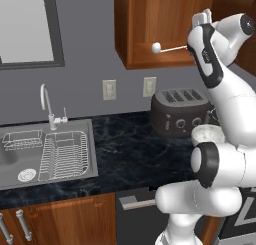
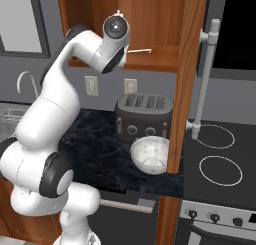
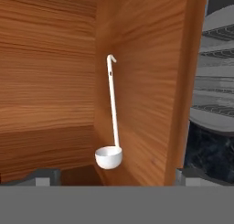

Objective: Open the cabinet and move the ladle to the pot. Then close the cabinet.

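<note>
The cabinet (image 1: 150,19) stands open, its door (image 2: 192,64) swung out and seen edge-on with the long silver handle (image 2: 205,79). Inside, the ladle (image 1: 170,48) lies on the bottom shelf, its whitish bowl end toward the left. In the hand view the ladle (image 3: 113,113) is straight ahead against the wood, bowl nearest. My gripper (image 1: 204,16) hovers at the cabinet's opening, in front of the ladle. The gripper (image 3: 118,176) is open, with nothing between its fingertips (image 3: 45,176). The pot is out of view.
A dark toaster (image 1: 180,111) and a white speckled bowl (image 2: 150,154) sit on the black counter (image 1: 125,149) below the cabinet. The sink (image 1: 45,151) with dish racks and a faucet is to the left. A stovetop (image 2: 215,154) lies right of the open door.
</note>
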### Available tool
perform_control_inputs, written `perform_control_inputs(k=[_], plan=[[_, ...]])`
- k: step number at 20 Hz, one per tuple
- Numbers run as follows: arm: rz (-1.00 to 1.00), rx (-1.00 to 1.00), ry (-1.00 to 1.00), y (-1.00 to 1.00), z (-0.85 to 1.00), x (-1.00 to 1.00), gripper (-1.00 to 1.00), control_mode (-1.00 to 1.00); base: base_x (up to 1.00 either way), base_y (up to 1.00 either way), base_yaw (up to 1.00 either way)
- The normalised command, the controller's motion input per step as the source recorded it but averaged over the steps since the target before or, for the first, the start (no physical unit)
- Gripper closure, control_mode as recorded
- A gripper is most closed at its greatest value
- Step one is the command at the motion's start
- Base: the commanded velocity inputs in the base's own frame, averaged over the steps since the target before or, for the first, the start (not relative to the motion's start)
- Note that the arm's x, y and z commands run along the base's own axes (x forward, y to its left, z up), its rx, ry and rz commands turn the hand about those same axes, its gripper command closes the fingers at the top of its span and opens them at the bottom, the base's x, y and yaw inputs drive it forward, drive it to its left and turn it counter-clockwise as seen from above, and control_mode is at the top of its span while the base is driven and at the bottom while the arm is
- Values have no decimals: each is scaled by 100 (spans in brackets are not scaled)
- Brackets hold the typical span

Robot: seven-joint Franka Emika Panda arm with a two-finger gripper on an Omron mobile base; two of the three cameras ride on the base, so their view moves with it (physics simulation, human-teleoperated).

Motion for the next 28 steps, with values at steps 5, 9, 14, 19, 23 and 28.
perform_control_inputs(k=[5, 9, 14, 19, 23, 28], plan=[[0, 10, 0, 0, 0, 21, -100, -100, 0, 0, 0], [0, 15, 0, -3, 0, 21, -100, -100, 0, 0, 0], [0, 14, 1, -3, 0, 22, -100, -100, 0, 0, 0], [0, 3, 10, 0, 0, 33, -100, -100, 0, 0, 0], [0, 0, 8, 0, 0, 17, -100, -100, 0, 0, 0], [0, 0, 10, -6, 0, 9, -100, -100, 0, 0, 0]])
